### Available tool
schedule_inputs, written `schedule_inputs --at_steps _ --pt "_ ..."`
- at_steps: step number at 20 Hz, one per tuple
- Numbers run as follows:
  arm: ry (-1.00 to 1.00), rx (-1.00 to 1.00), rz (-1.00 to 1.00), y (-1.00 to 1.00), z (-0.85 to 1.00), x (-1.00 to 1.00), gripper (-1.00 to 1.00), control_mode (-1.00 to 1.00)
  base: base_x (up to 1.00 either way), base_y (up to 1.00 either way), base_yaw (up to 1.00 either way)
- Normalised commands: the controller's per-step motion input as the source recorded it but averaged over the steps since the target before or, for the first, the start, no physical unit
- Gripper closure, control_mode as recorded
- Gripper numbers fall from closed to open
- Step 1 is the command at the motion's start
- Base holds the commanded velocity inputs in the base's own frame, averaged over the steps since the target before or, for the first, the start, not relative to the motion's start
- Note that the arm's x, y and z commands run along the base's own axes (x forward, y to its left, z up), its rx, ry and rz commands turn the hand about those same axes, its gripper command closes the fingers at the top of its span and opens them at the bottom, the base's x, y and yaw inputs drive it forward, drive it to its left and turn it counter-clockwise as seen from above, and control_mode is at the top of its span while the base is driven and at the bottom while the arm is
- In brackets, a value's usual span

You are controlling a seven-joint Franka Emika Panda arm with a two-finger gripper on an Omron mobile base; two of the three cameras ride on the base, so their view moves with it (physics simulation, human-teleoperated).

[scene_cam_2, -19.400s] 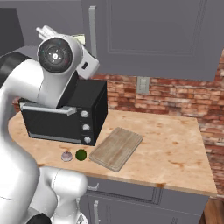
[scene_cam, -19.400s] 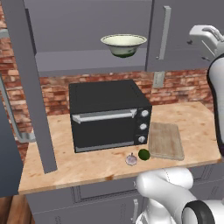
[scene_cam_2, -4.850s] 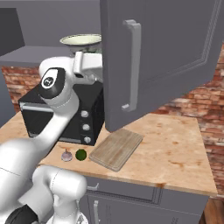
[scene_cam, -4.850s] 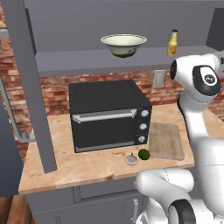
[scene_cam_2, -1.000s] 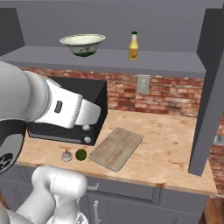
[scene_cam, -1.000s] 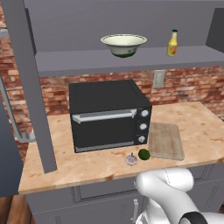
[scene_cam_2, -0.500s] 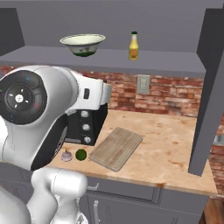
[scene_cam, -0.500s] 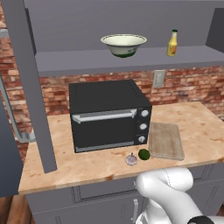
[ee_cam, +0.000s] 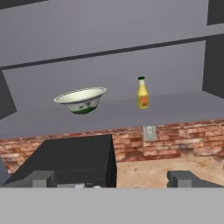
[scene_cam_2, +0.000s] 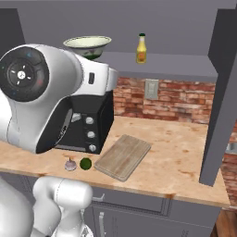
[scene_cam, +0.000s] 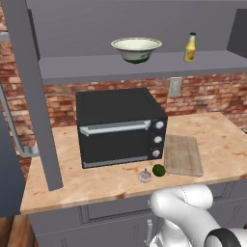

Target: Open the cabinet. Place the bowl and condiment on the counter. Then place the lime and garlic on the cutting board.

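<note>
The cabinet (scene_cam: 120,19) stands open, both doors swung wide. On its shelf sit the cream bowl (scene_cam: 136,48) (scene_cam_2: 88,45) (ee_cam: 81,100) and, to its right, the yellow condiment (scene_cam: 190,47) (scene_cam_2: 141,48) (ee_cam: 142,93). Below, on the counter (scene_cam: 217,140), the cutting board (scene_cam: 182,154) (scene_cam_2: 123,156) lies right of the oven. The lime (scene_cam: 158,170) (scene_cam_2: 85,163) and garlic (scene_cam: 144,175) (scene_cam_2: 70,164) rest side by side on the counter by the board's near left corner. My gripper (ee_cam: 111,181) is open and holds nothing, facing the shelf from well back and above it.
A black oven (scene_cam: 120,125) occupies the counter's left half under the bowl. The open left door (scene_cam: 29,96) and right door (scene_cam_2: 222,92) jut out on either side. My arm's bulky joint (scene_cam_2: 28,78) blocks the left of the right base view. An outlet (scene_cam: 175,87) sits on the brick wall.
In the right base view my arm has swung up and turned, its big round joint now high at the left. Bowl, condiment, lime and garlic have not moved.
</note>
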Motion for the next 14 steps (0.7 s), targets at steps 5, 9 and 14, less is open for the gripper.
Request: schedule_inputs --at_steps 5,9,14 --pt "0.00 0.00 -0.04 0.00 0.00 0.40 -1.00 -1.00 0.00 0.00 0.00" --pt "0.00 0.00 -0.03 0.00 0.00 0.43 -1.00 -1.00 0.00 0.00 0.00" --pt "0.00 0.00 -0.01 0.00 0.00 0.38 -1.00 -1.00 0.00 0.00 0.00"
